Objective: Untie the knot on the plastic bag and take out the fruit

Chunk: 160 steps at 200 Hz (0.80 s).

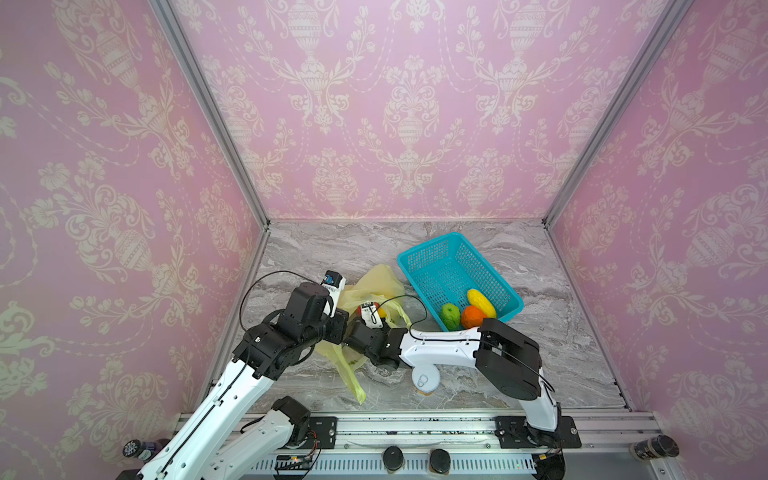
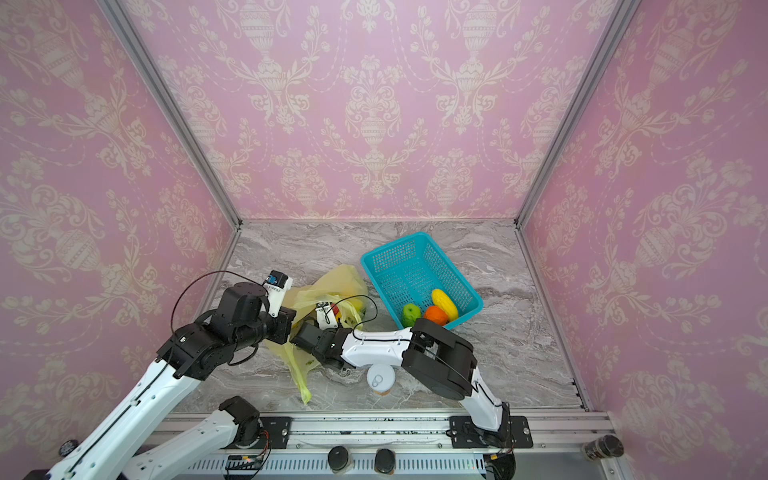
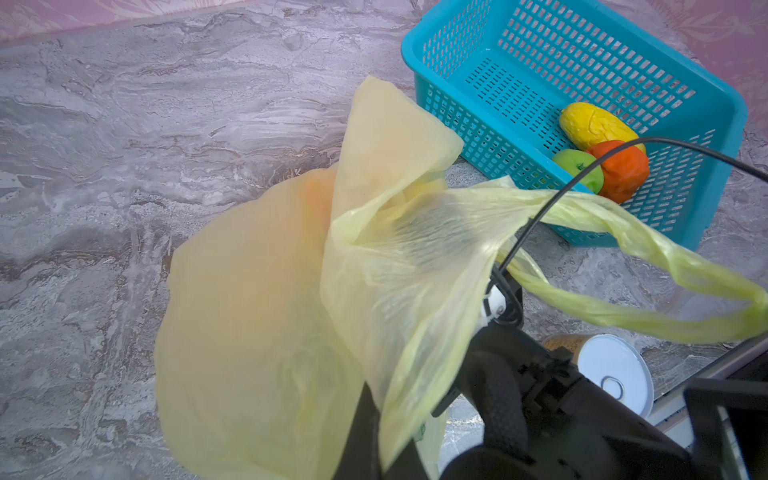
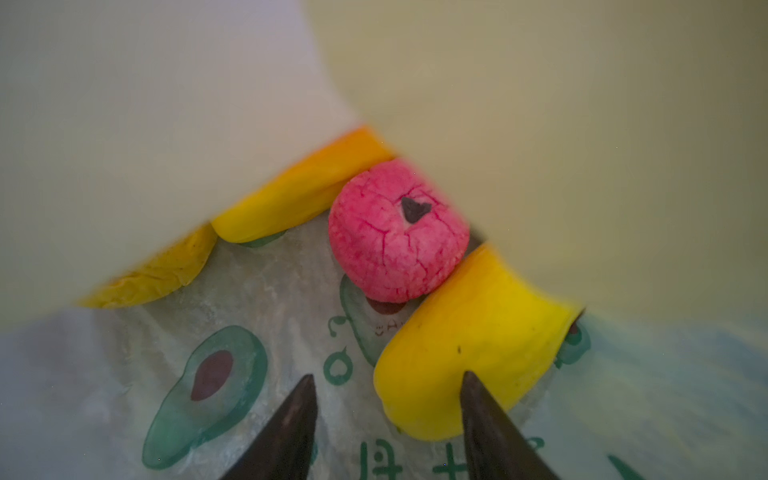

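Fruit (image 4: 299,195) lies in the plastic bag (image 3: 266,316), seen clearly only by the right wrist camera: the right gripper (image 4: 387,374), jaws parted and empty, has a pink-red round fruit (image 4: 397,232) just ahead of its tips and a yellow fruit (image 4: 469,332) beside one finger (image 4: 486,415). The left wrist view shows the left gripper (image 3: 365,432) clamped on the bag's film, holding the mouth up, a handle loop (image 3: 665,257) hanging loose past it, then the teal basket (image 3: 409,58) with three more fruits (image 3: 623,168) and a white-lidded can (image 3: 615,374); in both top views bag and arms hide both grippers' tips
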Each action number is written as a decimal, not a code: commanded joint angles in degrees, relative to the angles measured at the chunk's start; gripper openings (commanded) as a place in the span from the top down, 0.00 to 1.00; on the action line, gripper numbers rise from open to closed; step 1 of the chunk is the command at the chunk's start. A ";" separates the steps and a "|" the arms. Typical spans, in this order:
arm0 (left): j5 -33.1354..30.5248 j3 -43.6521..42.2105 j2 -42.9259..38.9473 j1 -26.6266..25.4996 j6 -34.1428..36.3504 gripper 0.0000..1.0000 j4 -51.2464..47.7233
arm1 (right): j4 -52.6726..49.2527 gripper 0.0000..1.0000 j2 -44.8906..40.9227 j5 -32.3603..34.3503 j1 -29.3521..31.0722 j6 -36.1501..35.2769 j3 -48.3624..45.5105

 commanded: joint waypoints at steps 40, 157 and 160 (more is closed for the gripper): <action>-5.23 18.43 12.23 1.99 -0.21 1.00 -7.48 | 6.82 0.47 -3.42 3.39 4.99 -5.18 -3.76; -3.45 9.96 2.07 2.23 1.47 1.00 -0.30 | -2.16 0.21 -0.81 0.08 -1.46 4.04 -0.28; -3.36 9.94 2.00 2.25 1.47 1.00 -0.24 | -2.21 0.21 -0.83 0.33 -1.43 4.13 -0.25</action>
